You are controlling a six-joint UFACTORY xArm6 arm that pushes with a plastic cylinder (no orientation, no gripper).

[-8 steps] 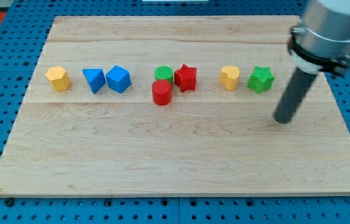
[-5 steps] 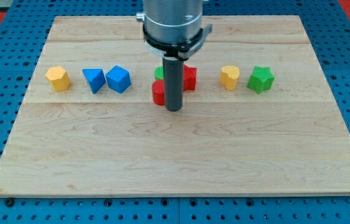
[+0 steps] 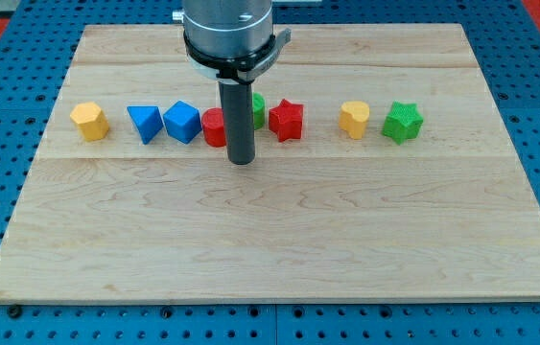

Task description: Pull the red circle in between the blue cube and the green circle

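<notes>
The red circle stands right of the blue cube, close to it, and left of the green circle, which the rod mostly hides. My tip is just right of and slightly below the red circle, against its right side as far as I can tell. The rod covers the right part of the red circle.
A blue triangular block and a yellow block lie left of the cube. A red star, a yellow block and a green star lie to the right. All sit on the wooden board.
My rod swept in from the view's right to the red circle. The red circle then slid left and slightly up, from below the green circle to beside the blue cube.
</notes>
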